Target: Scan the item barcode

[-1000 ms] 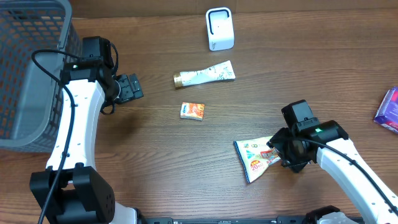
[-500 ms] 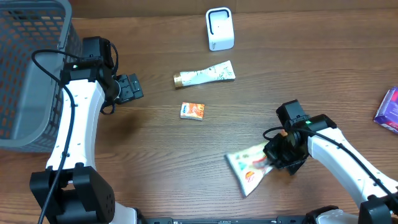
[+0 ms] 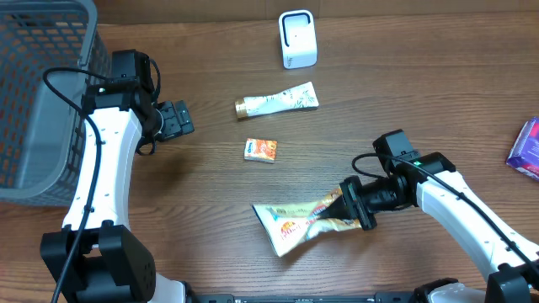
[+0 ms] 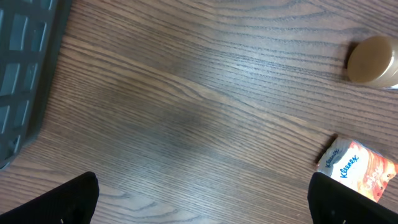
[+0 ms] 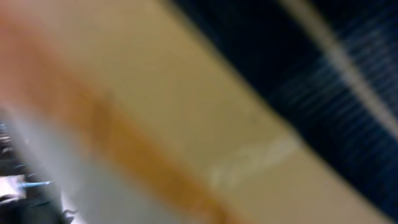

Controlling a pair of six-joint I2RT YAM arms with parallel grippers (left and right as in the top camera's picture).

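Between the fingers of the right end effector [image 3: 345,205], the middle of the printed pouch [image 3: 290,229] was pinched, with the jaws closed tight on it. One part of the pouch reached out beyond the fingertips, the other back toward the arm. Whether its far end touched the desk [image 3: 210,194] could not be told. The right wrist view was filled by a blurred cream, orange and dark surface at very close range, and no barcode was legible on it. Well beyond this end effector, near the far edge of the desk, stood the white scanner [image 3: 297,39]. The left end effector [image 3: 175,119] was spread wide and held nothing. Its dark fingertips [image 4: 65,200] appeared at the lower corners of the left wrist view, over bare wood. Ahead of it lay a small tissue packet [image 4: 358,169] and a capped tube [image 3: 278,103], apart from each other. A grey basket [image 3: 34,93] stood on the far side of its arm. A purple box [image 3: 526,150] lay well off to the right end effector's outer side.
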